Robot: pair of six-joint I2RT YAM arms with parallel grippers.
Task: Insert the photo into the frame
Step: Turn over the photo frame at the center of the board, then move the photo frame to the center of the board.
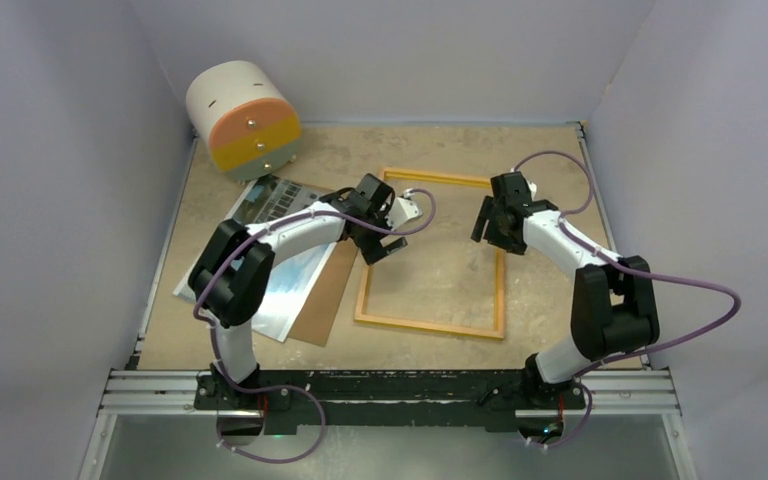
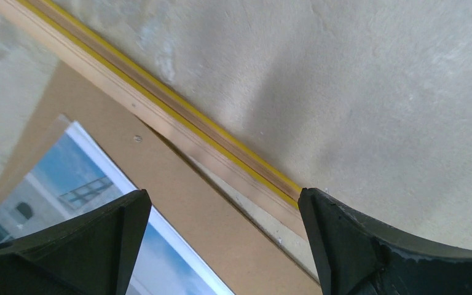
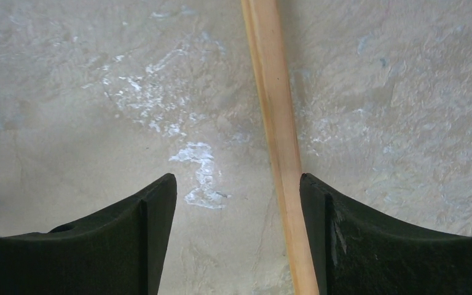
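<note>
The right gripper point(image 3: 238, 187) points down at the worktop point(image 3: 67, 92), its two dark fingers point(image 3: 129, 246) spread apart with nothing clamped between them. One wood-coloured rail of the frame point(image 3: 278, 123) lies flat on the beige surface, running from the top of the view down into the gap, right alongside the inner edge of the right-hand finger. White scuff marks point(image 3: 200, 160) fleck the worktop beside the rail.

Top view high above, looking down, wrist views close over the table point(image 1: 435, 275), all sharing the frame point(image 1: 501, 290)
</note>
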